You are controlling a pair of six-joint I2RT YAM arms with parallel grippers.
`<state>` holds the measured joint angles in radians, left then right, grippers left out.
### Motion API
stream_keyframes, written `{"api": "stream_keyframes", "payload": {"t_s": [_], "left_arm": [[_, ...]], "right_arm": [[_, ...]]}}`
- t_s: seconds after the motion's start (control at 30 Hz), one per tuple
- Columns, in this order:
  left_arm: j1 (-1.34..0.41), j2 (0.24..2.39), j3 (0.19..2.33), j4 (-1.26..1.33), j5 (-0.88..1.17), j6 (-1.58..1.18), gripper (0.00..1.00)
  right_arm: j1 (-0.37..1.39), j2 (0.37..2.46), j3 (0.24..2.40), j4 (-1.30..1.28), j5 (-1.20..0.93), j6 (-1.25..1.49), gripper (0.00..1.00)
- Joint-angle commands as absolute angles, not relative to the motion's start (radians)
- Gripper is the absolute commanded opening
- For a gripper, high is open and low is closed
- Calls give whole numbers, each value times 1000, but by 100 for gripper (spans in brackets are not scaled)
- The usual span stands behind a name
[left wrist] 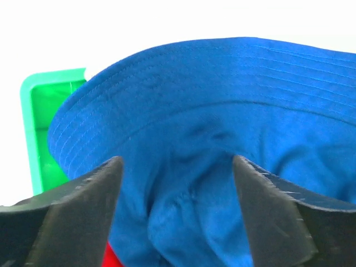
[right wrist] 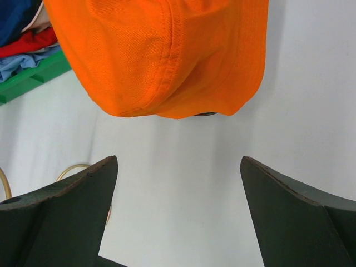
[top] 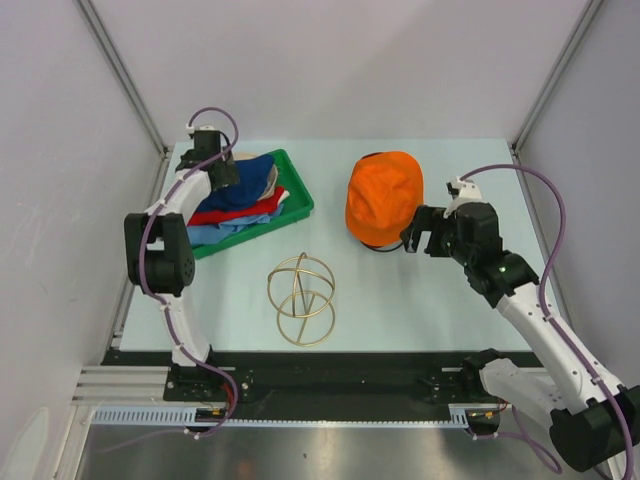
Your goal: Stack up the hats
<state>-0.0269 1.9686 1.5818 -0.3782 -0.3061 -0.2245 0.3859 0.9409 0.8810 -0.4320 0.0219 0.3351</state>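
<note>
Tabletop with two robot arms, set up for stacking hats. At the far left a green tray (top: 301,192) holds a loose pile of hats (top: 235,208): the navy hat (top: 248,178) lies on top, with beige, red and light blue cloth showing beneath. The left gripper (top: 222,170) hangs low over the navy hat with its jaws apart, one finger on each side of a raised fold in the crown. The wrist view shows blue cloth filling the gap, but it cannot be told whether the fingers press it. That pose suits a pinch on the top hat, probably to lift it off the pile. Right of centre, the orange hat (top: 385,198) sits alone on the table (top: 420,310), domed up as if draped over something. A dark rim (top: 372,248) peeks out at its near edge. The right gripper (top: 414,236) hovers just beside that hat's near right edge, jaws wide and empty, apparently lined up to take the brim or steady it. Near the middle of the table a gold wire globe (top: 300,300) lies well apart from both hats. It is well to the near side of the straight path from the tray to the orange hat, so a floppy brim carried low should clear it. The tray's wall might snag the cloth, though.
</note>
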Motion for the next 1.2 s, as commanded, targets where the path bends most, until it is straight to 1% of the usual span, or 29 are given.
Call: {"api": "stream_keyframes", "payload": {"t_s": [0.0,0.03,0.07,0.1,0.13,0.2,0.23,0.27,0.43,0.57,0.73,0.9,1.0,1.03,1.1,1.13,1.17], "left_arm": [[-3,2008,1644,-377,-269,-183,77],[-3,2009,1643,-379,-268,-178,67],[-3,2008,1638,-376,-267,-172,62],[-3,2003,1635,-373,-273,-160,54],[-3,1999,1625,-373,-275,-153,36],[-3,1988,1615,-359,-273,-138,21],[-3,1979,1614,-357,-270,-134,7],[-3,1973,1612,-363,-271,-133,0],[-3,1870,1586,-356,-247,-141,0],[-8,1705,1549,-351,-151,-130,0],[-35,1516,1459,-348,-54,-87,0],[-38,1278,1382,-337,125,-95,0],[-51,1198,1367,-339,237,-77,0],[-57,1159,1367,-347,321,-68,0],[-75,1122,1370,-365,409,-23,0],[-80,1091,1374,-385,484,-11,0],[-83,1079,1377,-394,532,-2,0]], "right_arm": [[397,905,925,-449,46,316,97],[399,904,927,-454,51,314,97],[400,900,925,-462,54,316,97],[402,900,925,-465,58,316,97],[402,900,923,-465,60,316,97],[403,896,922,-466,61,318,97],[406,896,922,-465,61,319,96],[408,897,923,-466,61,319,97],[420,894,966,-471,64,307,97],[428,905,1037,-468,71,256,97],[446,946,1100,-399,9,218,96],[491,989,1157,-299,-224,147,97],[534,1025,1201,-229,-359,118,98],[541,1038,1218,-201,-388,112,98],[552,1072,1258,-169,-489,110,98],[552,1083,1270,-140,-521,109,98],[552,1092,1287,-129,-579,113,100]]}}
